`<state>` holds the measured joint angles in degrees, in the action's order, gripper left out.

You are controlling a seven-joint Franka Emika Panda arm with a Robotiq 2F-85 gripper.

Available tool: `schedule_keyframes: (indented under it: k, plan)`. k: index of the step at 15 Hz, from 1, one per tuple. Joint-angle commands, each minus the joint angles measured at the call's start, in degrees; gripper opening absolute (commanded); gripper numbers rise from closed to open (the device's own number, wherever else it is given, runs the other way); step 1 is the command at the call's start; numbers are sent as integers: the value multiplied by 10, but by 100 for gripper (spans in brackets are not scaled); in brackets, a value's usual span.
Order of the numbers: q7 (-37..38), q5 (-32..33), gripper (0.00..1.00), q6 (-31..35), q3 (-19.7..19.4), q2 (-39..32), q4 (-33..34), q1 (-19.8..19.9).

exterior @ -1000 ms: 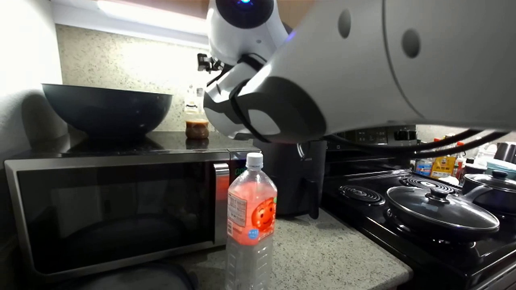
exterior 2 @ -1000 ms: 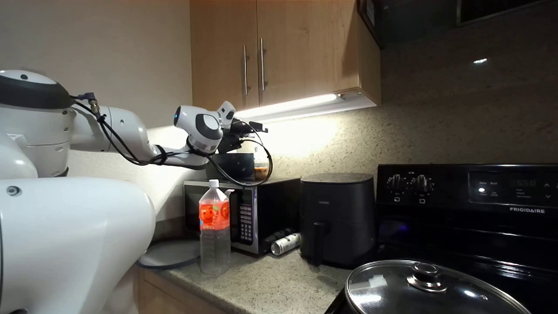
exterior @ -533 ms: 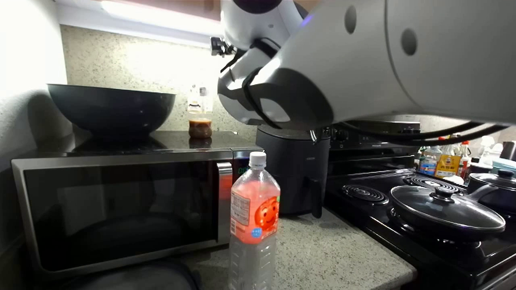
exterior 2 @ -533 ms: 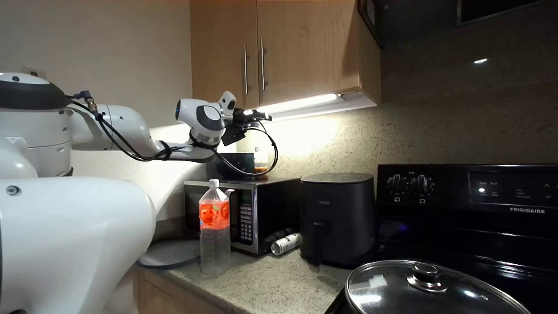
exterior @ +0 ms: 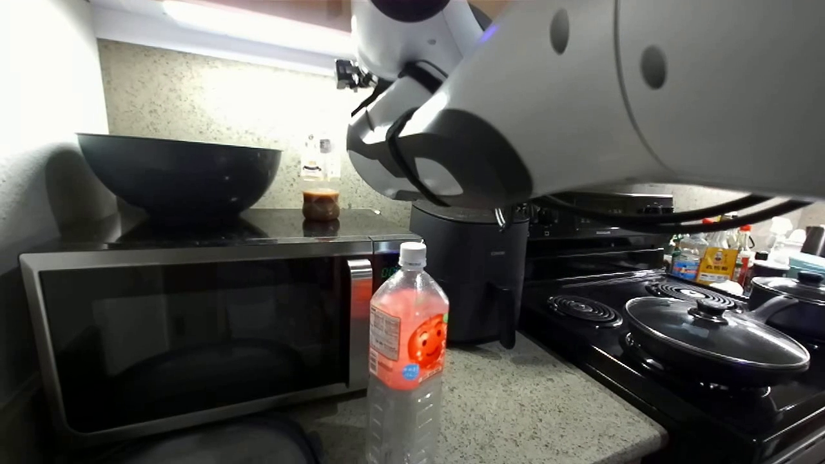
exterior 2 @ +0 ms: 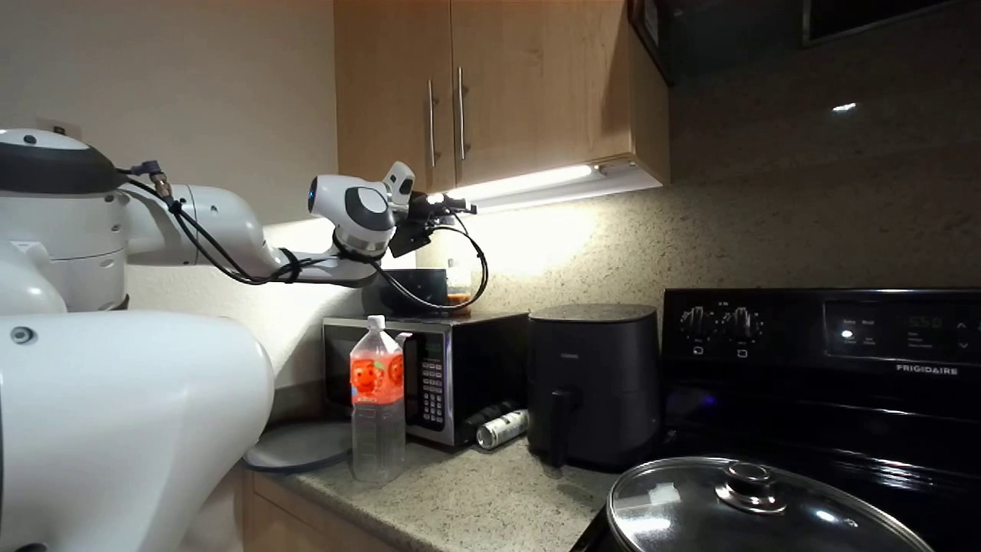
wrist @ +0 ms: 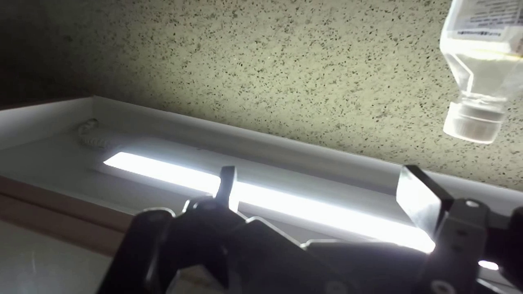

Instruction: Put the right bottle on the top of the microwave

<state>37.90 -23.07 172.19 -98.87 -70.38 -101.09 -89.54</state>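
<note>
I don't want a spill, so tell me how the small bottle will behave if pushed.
The small bottle is probably bottom-heavy: its brown liquid shows only low down. Pushed low, it may slide, since the microwave's top looks glossy. Pushed near its cap, it could tip, being taller than wide.

Overhead, the wall cabinet [exterior 2: 536, 84] and its light strip [wrist: 286, 204] cap the room above the microwave [exterior: 193, 316], whose top left a large dark bowl [exterior: 180, 177] fills; right of it, across a slim gap, stands the small plastic bottle [exterior: 321, 196], with passing room to its right. Nearer, the red-labelled bottle [exterior: 407, 354] bars the microwave's right front. Open desk [exterior: 535, 399] runs right to the stove [exterior 2: 782, 345], and a can [exterior 2: 503, 429] lies in the gap between microwave and air fryer [exterior 2: 605, 376].
</note>
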Motion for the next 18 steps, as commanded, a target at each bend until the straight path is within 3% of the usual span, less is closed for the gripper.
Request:
schedule_keyframes:
  k: [1,13,18]
  plan:
    - [16,8,100,-8,-9,-6,26,22]
    - [49,4,100,-4,-15,-8,81,90]
    - [45,12,100,-1,-7,2,86,93]
